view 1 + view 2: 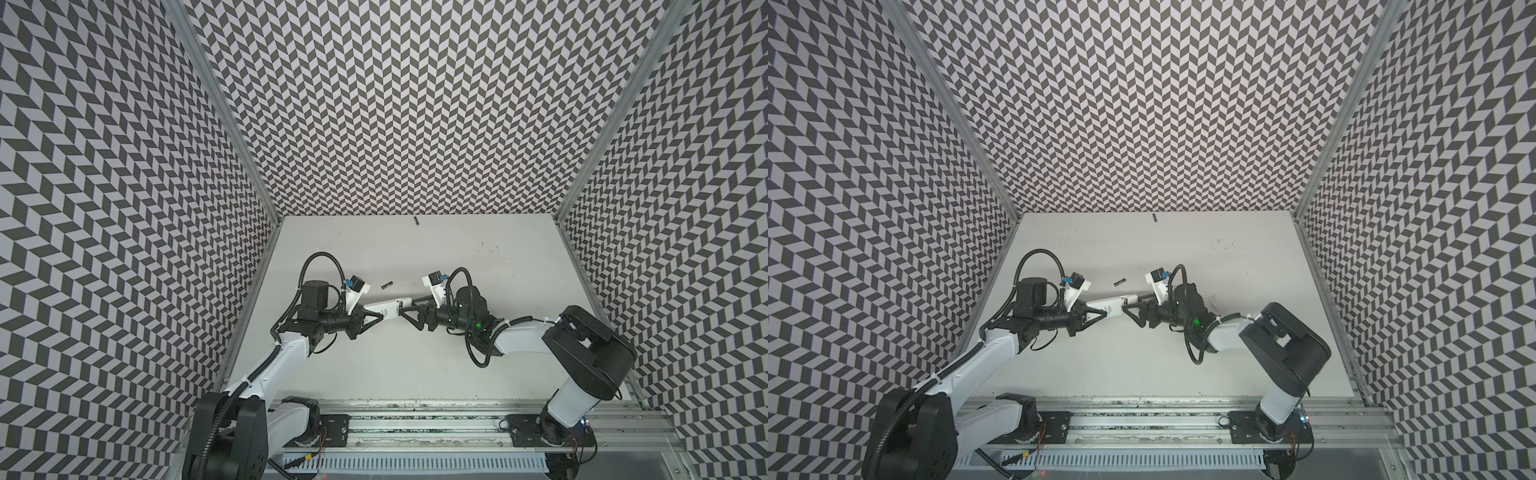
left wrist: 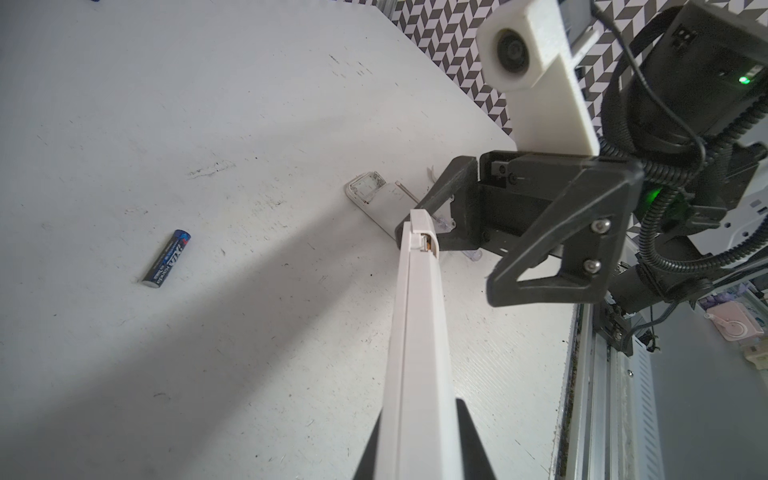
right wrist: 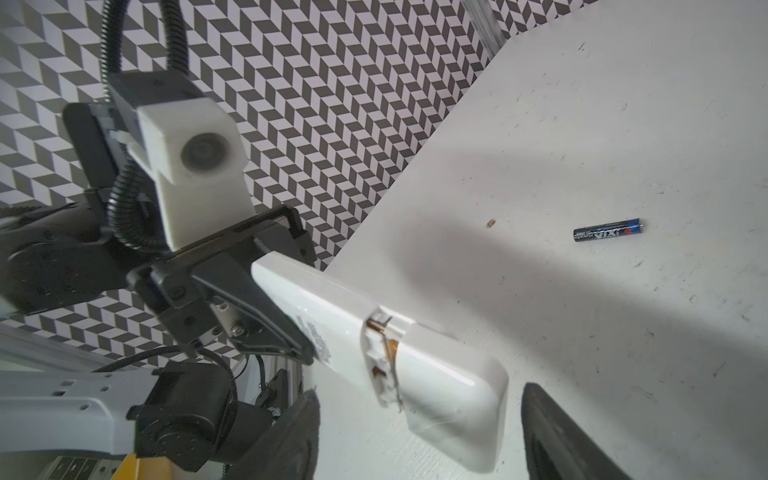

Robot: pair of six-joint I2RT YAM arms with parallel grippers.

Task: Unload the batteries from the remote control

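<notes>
Remote control (image 1: 388,309) hangs clenched in the left gripper (image 1: 374,312); the right gripper (image 1: 409,309) stands released around its part-slid cover (image 3: 449,386). 1 battery (image 1: 387,285) lies on the table (image 1: 457,365) nearby, another battery (image 1: 415,221) far back. Unsupported, the cover or batteries inside may drop and roll off.

Top views high overhead, wrist views close, facing each other, sharing remote (image 2: 415,332)

Surface (image 1: 374,365) centre: barred by remote (image 1: 384,309), held in left claw (image 1: 374,313) and reaching into right claw (image 1: 406,308) | 12 o'clock: battery (image 1: 387,285) near, far battery (image 1: 415,221) at the edge, wide passage offered between | 9 o'clock: closed by left arm (image 1: 282,357) | 3 o'clock: closed by right arm (image 1: 519,332) | 6 o'clock: open room is offered.
</notes>
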